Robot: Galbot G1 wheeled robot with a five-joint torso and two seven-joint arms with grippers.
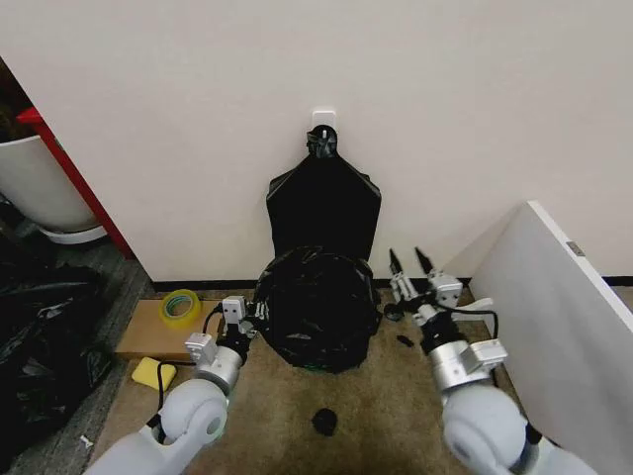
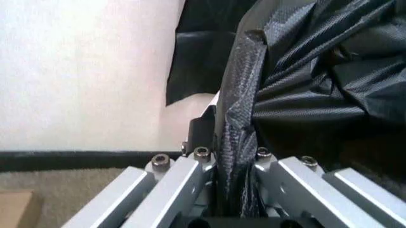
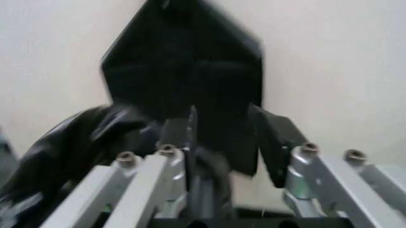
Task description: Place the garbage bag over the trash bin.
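Observation:
The garbage bag (image 1: 316, 309) is a glossy, crinkled black mound against the wall, draped over the trash bin, which is hidden beneath it. My left gripper (image 1: 251, 323) is at the bag's left side, shut on a fold of it. In the left wrist view the black plastic (image 2: 298, 71) is pinched between the two fingers of that gripper (image 2: 232, 159). My right gripper (image 1: 411, 261) hovers to the right of the bag, fingers pointing at the wall and open, holding nothing. The right wrist view shows this gripper (image 3: 228, 137) open, apart from the bag (image 3: 70, 142).
Flat black bags (image 1: 324, 203) hang from a wall hook behind the bin. A yellow-green tape roll (image 1: 181, 307) lies on cardboard (image 1: 148, 341) at left, beside a yellow sponge (image 1: 153, 373). Black scraps (image 1: 324, 421) dot the carpet. A white panel (image 1: 564, 317) stands right; a white pot (image 1: 40, 188) far left.

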